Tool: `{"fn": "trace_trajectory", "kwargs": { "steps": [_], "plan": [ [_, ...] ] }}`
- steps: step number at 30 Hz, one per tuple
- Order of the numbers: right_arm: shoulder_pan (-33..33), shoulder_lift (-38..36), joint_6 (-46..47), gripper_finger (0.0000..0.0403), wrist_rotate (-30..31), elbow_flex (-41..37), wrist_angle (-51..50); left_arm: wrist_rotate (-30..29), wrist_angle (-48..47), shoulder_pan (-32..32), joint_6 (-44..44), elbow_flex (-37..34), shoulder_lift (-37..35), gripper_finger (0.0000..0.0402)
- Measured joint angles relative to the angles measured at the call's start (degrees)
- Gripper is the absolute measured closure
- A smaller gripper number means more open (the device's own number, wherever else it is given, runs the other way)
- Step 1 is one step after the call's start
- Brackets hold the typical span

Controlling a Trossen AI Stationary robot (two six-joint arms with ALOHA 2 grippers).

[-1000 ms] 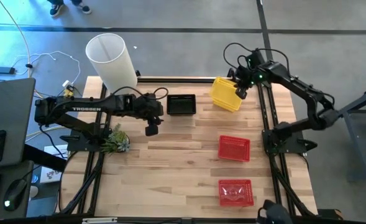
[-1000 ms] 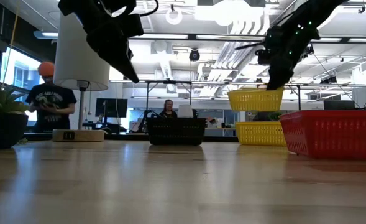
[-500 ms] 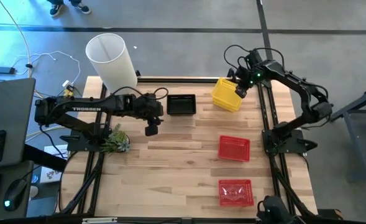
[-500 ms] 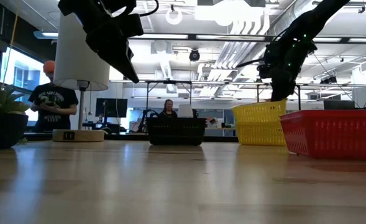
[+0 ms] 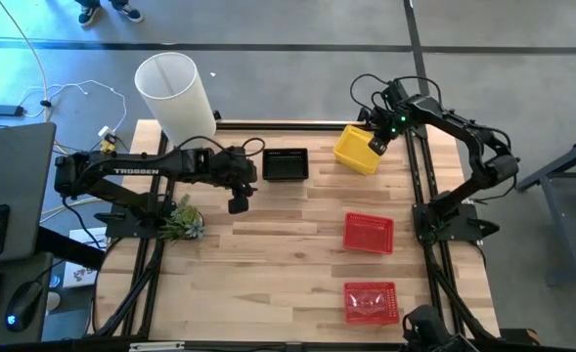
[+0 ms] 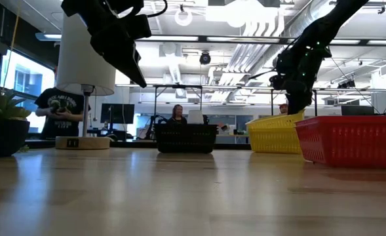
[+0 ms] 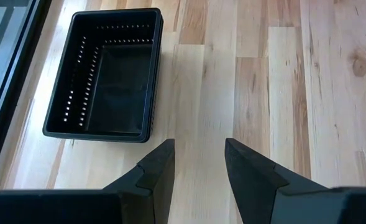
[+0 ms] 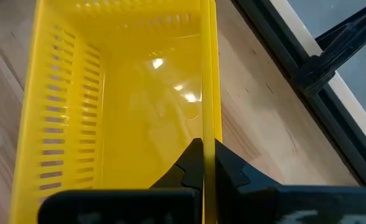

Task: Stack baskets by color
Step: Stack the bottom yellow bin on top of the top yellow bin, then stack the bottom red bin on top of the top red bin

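While the right gripper (image 8: 202,163) has its fingers pinched fully together on the rim of a yellow basket (image 5: 356,149), that basket sits tilted at the far right corner of the table (image 5: 268,254), one edge raised in the low view. A second yellow basket appears to lie beneath it, though neither view separates the two clearly.

The left gripper (image 7: 198,163) hangs above bare wood with its fingers parted and nothing between them, just beside the black basket (image 5: 286,164) at the far middle of the table.

Step in hand, as judged: nesting yellow onto yellow. The next move calls for levelling the held basket so it seats square, then letting go of the rim.

Two red baskets remain apart: one red basket (image 5: 369,233) at mid-right, another red basket (image 5: 371,301) near the front edge, the latter seeming to hold something clear; what it is cannot be told. A white lamp (image 5: 174,96) and a small plant (image 5: 182,221) stand at the left.

Whether the black basket is one or several nested cannot be made out.
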Motion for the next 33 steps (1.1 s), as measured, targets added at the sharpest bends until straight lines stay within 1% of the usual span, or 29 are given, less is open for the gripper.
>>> {"fn": "trace_trajectory", "kwargs": {
  "steps": [8, 10, 12, 18, 22, 24, 28, 33],
  "plan": [
    [0.0, 0.0, 0.0, 0.0402, 0.0, 0.0, -1.3, 0.0, 0.0, 0.0, -0.1, 0.0, 0.0, 0.0273],
    [0.0, 0.0, 0.1, 0.0394, -0.1, 0.0, -1.3, 0.0, 0.0, 0.0, -0.1, 0.0, 0.0, 0.0273],
    [0.0, 0.0, 0.2, 0.0375, -0.1, 0.0, -1.3, 0.0, 0.0, 0.0, -0.1, 0.0, 0.0, 0.0273],
    [0.0, 0.0, 2.6, 0.0301, 0.2, 0.0, -0.8, 0.0, 0.0, 0.0, -0.1, 0.0, 0.0, 0.0273],
    [0.0, 0.0, 3.7, 0.0272, 0.9, 0.0, -0.9, 0.0, 0.0, 0.0, -0.1, 0.0, 0.0, 0.0273],
    [0.0, 0.0, 4.2, 0.0267, 1.7, 0.4, -1.8, 0.0, 0.0, 0.0, -0.1, 0.0, 0.0, 0.0273],
    [0.3, -0.5, 5.2, 0.0265, 1.2, 2.2, -4.2, 0.0, 0.0, 0.0, -0.7, 0.0, 0.0, 0.0273],
    [3.5, -3.2, 6.7, 0.0265, 1.0, 2.9, -9.0, 0.0, 0.0, 0.0, -1.2, 0.0, 0.0, 0.0273]
  ]
}}
